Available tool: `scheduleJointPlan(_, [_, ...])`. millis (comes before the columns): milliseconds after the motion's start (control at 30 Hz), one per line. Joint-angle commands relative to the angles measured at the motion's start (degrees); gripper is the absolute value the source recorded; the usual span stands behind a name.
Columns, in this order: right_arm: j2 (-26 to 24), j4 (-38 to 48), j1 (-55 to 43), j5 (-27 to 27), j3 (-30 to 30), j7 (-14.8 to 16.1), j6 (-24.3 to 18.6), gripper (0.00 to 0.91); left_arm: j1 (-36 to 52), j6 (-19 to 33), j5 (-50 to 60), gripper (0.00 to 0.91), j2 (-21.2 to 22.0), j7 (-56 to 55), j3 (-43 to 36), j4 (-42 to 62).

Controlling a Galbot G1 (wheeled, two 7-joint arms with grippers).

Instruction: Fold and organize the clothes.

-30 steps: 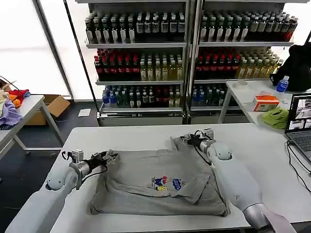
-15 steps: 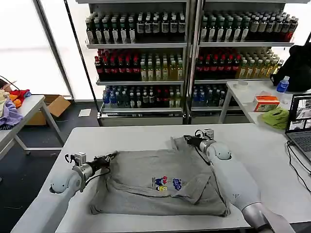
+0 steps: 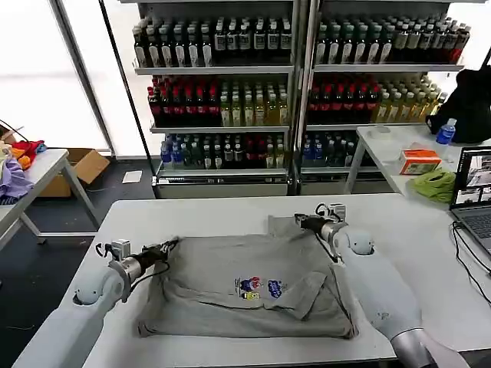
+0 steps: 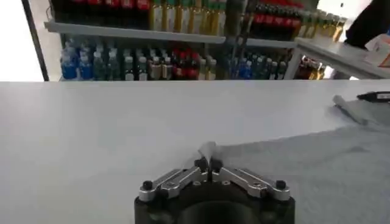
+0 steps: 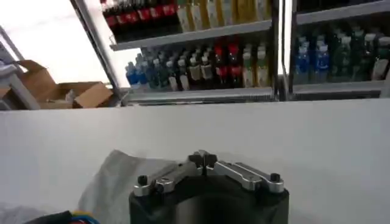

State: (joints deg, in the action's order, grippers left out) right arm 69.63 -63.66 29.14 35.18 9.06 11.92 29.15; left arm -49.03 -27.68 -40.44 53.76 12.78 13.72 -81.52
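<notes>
A light grey short-sleeved shirt (image 3: 230, 268) with a small multicoloured chest print (image 3: 257, 287) lies crumpled and partly folded on the white table (image 3: 414, 230). My left gripper (image 3: 170, 247) is at the shirt's far left corner and is shut on a pinch of its cloth. In the left wrist view this gripper (image 4: 208, 163) holds a small peak of grey fabric, and the shirt (image 4: 317, 164) spreads beyond it. My right gripper (image 3: 301, 222) is shut on the shirt's far right corner. In the right wrist view its jaws (image 5: 202, 159) are closed above the grey cloth (image 5: 113, 176).
Shelves of bottles (image 3: 230, 92) stand behind the table. A side table at the right holds a laptop (image 3: 472, 192), a lime-green cloth (image 3: 433, 184) and an orange box (image 3: 420, 162). Purple and orange cloths (image 3: 15, 169) lie on a table at the left.
Both grippers keep their hold. The left one has drawn slightly left and the right one slightly right, stretching the shirt's far edge a little. The shirt has shifted a bit to the left.
</notes>
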Motion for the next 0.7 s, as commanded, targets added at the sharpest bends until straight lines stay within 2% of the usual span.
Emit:
scheduleJointPlan(33, [-1.71,-10.08,5.82,2.91,2.92,-0.48,0.54,0.000,-4.45,0.97,-0.91,0.010,-1.14,-1.15,3.44,-6.06])
scheduleJointPlan(367, [-3.42,-21.93,13.37,4.88,6.89,-2.14,2.94,0.000,-8.10,1.27,-1.85,0.010,-1.63,-2.28,5.99,-11.88])
scheduleJointPlan(533, [-3.83,-24.44,14.85,4.67,7.71,-2.26,3.84,0.000,-8.50,1.44,-1.83,0.010,-1.77,-2.47,6.15,-12.07])
scheduleJointPlan(700, [-5.78,-32.37,19.53,5.92,10.28,-2.41,3.98,0.000,-11.11,1.51,-2.39,0.010,-2.28,-3.80,8.15,-15.76])
